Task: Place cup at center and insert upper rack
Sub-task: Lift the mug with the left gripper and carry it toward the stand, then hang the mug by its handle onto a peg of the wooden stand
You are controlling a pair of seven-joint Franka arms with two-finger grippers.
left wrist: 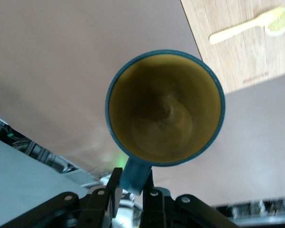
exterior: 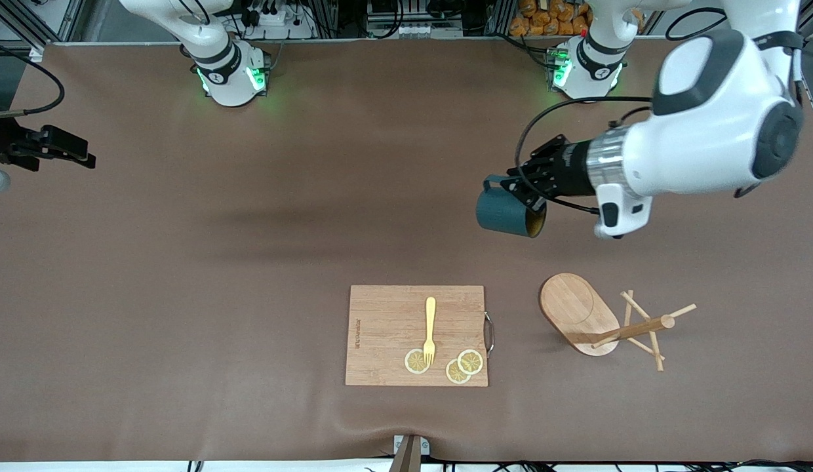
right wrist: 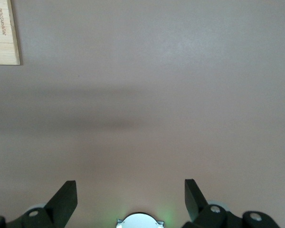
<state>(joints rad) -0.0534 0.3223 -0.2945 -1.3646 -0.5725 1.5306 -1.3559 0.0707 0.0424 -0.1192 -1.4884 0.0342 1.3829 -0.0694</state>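
The dark teal cup [exterior: 508, 213] hangs in the air, tipped on its side, its olive inside [left wrist: 166, 109] facing the wrist camera. My left gripper [exterior: 515, 187] is shut on the cup's loop handle [left wrist: 135, 173], over bare table between the left arm's base and the upper rack. The upper rack [exterior: 577, 311], a light wooden mug tree, stands upright on the table beside the cutting board, its post and pegs [exterior: 642, 326] on the side toward the left arm's end. My right gripper [right wrist: 130, 190] waits open and empty over bare table at the right arm's end [exterior: 52, 147].
A rectangular wooden cutting board [exterior: 380, 314] lies near the front edge with a yellow fork [exterior: 430, 328] and lemon slices [exterior: 462, 366] on it. A metal handle [exterior: 490, 333] sticks out of the board's side toward the rack. Brown mat [exterior: 183, 262] covers the table.
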